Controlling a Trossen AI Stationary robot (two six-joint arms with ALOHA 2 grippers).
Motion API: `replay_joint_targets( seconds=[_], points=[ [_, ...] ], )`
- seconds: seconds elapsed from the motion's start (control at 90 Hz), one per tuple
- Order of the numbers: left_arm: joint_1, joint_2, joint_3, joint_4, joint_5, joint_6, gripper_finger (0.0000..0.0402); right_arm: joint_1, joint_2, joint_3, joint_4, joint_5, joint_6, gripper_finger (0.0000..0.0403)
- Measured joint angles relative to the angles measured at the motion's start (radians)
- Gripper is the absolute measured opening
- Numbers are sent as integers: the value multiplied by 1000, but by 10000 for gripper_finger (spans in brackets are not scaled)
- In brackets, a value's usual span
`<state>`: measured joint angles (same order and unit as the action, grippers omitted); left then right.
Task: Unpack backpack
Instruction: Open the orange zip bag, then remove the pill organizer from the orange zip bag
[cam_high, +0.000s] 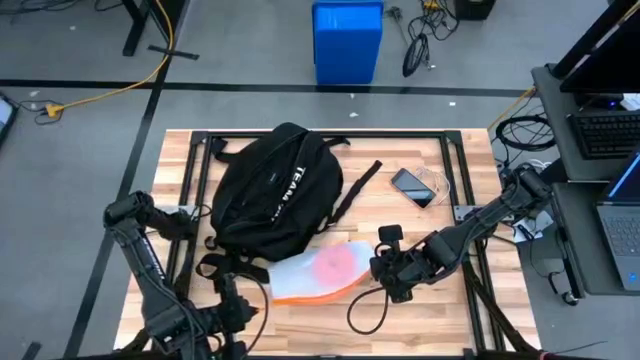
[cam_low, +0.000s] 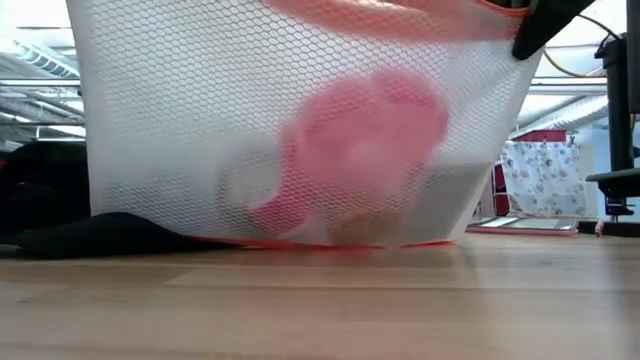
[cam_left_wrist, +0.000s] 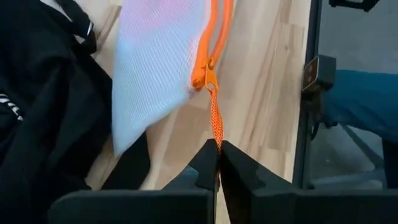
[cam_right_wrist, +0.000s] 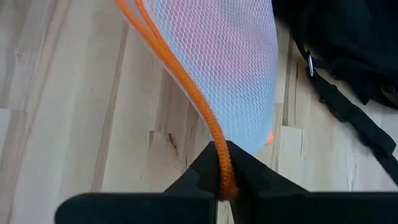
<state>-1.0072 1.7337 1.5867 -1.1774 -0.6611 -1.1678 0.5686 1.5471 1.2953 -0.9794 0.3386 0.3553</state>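
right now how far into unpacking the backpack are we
Partly done: a white mesh pouch with orange trim is out of the backpack, and a phone lies beside it. In hand: the left gripper pinches the zipper cord, the right gripper the orange edge. Whether anything remains inside cannot be seen.

left arm: bent along near-left edge, low | left tool (cam_left_wrist: 217, 163): fingers closed, pinching orange cord | right arm: reaching in from right | right tool (cam_right_wrist: 224, 167): fingers closed on orange edging
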Motion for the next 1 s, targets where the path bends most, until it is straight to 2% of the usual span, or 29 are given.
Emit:
replay_joint_targets(
  seconds=[0.144,0.256,0.4,0.533,0.7,0.767,1.0],
  points=[
    [10,2,0,45,-75,62,0,0,0,0,0,0,0,0],
    [26,2,0,109,-86,141,8,0,0,0,0,0,0,0],
    [46,3,0,164,-88,229,49,0,0,0,0,0,0,0],
    [66,3,0,167,-107,240,100,0,0,0,0,0,0,0],
    [111,3,0,167,-237,292,155,0,0,0,0,0,0,0],
    [142,3,0,168,-276,291,170,0,0,0,1,0,0,0],
    [257,21,-17,189,-260,308,192,0,0,0,8,1,-18,0]
  ],
)
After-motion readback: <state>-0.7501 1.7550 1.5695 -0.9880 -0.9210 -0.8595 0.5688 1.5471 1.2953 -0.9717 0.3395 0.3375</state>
